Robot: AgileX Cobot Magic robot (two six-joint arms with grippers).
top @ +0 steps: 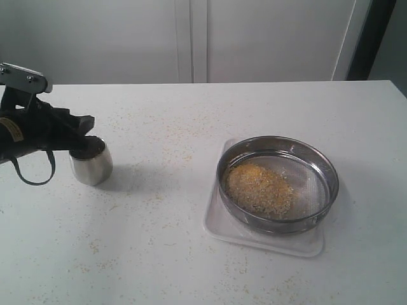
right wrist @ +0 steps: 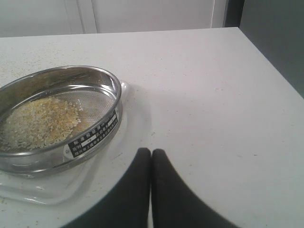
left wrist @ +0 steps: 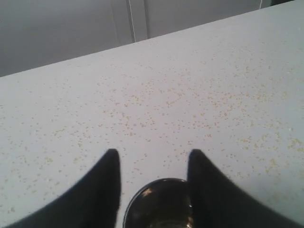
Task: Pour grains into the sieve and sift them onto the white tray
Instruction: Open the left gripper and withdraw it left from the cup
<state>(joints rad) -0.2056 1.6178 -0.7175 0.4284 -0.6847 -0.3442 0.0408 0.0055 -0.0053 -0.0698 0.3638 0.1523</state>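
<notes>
The sieve (top: 331, 184) sits on the white tray (top: 267, 240) at the right, holding a heap of yellow and beige grains (top: 259, 189). The right wrist view also shows the sieve (right wrist: 71, 137), the grains (right wrist: 40, 121) and the tray (right wrist: 109, 166). My right gripper (right wrist: 151, 153) is shut and empty, raised beside the tray; the exterior view does not show it. At the far left a small steel cup (top: 92, 166) stands upright. My left gripper (top: 87, 131) is open just above the cup.
Stray grains are scattered over the white table (top: 165, 210), thickest between the cup and the tray. The table's right edge (right wrist: 266, 57) runs near the right gripper. A pale wall with panel seams stands behind the table.
</notes>
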